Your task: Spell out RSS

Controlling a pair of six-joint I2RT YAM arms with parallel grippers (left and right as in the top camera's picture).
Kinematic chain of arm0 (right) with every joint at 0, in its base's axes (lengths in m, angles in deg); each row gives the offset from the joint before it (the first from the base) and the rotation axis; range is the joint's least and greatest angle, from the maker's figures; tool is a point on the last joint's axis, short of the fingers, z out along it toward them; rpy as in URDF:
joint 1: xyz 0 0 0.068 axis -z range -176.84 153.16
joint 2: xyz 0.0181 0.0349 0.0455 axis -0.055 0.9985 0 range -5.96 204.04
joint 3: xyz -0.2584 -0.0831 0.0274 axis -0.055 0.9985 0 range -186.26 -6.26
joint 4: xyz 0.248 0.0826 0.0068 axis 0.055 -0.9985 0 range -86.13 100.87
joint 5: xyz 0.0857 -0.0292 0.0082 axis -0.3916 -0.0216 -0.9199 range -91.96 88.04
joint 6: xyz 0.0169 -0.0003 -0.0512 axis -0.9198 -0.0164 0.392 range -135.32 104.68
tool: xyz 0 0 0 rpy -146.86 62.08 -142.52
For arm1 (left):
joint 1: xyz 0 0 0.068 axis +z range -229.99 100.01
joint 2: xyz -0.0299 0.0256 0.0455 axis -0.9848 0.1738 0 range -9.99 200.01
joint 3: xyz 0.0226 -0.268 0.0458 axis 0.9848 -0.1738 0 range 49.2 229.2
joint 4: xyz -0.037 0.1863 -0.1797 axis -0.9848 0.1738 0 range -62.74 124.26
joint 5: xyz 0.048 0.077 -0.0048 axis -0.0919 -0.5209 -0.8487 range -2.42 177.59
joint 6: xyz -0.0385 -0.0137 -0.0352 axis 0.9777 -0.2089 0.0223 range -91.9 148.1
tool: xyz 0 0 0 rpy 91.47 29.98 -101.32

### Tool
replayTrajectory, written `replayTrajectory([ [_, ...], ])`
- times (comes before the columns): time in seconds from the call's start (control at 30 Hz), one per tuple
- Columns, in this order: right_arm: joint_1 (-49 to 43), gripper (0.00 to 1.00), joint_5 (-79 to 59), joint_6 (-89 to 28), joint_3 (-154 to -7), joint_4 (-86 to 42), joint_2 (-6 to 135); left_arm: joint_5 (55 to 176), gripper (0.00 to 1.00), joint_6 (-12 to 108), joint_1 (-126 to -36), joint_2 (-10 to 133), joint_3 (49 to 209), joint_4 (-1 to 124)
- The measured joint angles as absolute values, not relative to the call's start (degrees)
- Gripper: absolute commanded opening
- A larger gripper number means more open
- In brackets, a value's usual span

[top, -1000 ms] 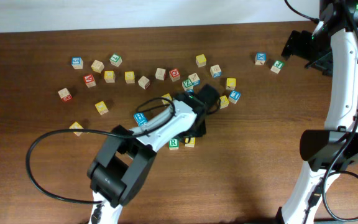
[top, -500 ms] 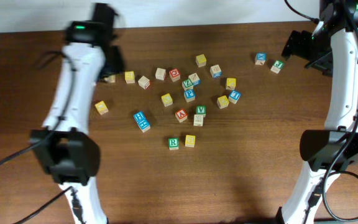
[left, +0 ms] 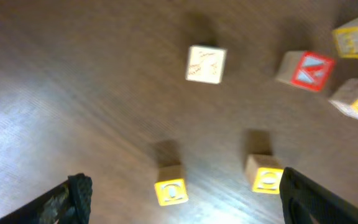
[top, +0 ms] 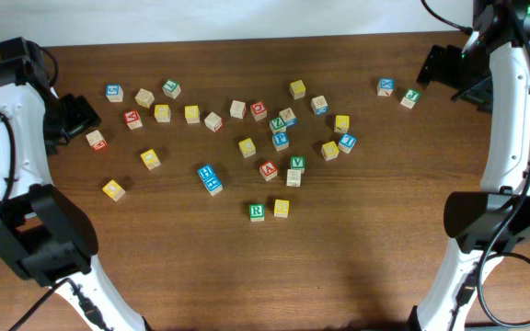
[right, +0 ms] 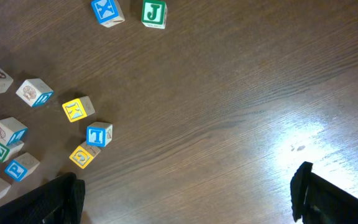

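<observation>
R cube [top: 257, 211] green face up, letter upright; no long axis. One yellow cube [top: 282, 208] just beside it, toward right arm's side, letter unreadable. Far from R cube: left gripper [top: 79, 118] jaws apart, empty; right gripper [top: 435, 66] same

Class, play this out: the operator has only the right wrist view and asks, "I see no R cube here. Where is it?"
Observer: The green R cube sits at the near edge of the scatter, seen from overhead.
Operator: Anything beside it?
Observer: A yellow cube, close on its right.
Operator: Is the left end effector holding anything?
Observer: No, the left end effector is open and empty.
</observation>
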State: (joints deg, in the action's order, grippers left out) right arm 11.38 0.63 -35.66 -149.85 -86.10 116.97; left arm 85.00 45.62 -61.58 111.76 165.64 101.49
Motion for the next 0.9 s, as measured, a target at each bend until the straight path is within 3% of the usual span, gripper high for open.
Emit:
replayTrajectory([
  [0.23, 11.4, 0.98, 0.6, -35.7, -149.9, -86.1, 117.0, 90.2, 0.79, 43.4, -64.4, 111.8, 165.6, 95.3],
  [0.37, 11.4, 0.98, 0.6, -35.7, -149.9, -86.1, 117.0, 91.3, 0.82, 40.3, -72.7, 111.8, 165.6, 91.0],
  [0.47, 11.4, 0.98, 0.6, -35.7, -149.9, -86.1, 117.0, 91.8, 0.80, 40.2, -80.6, 111.8, 165.6, 87.6],
  [0.6, 11.4, 0.98, 0.6, -35.6, -149.9, -86.1, 117.0, 91.0, 0.63, 43.9, -87.7, 114.0, 165.6, 82.3],
  [0.9, 11.4, 0.98, 0.6, -35.6, -149.9, -86.1, 117.0, 82.6, 0.60, 46.1, -88.4, 123.7, 165.5, 77.7],
])
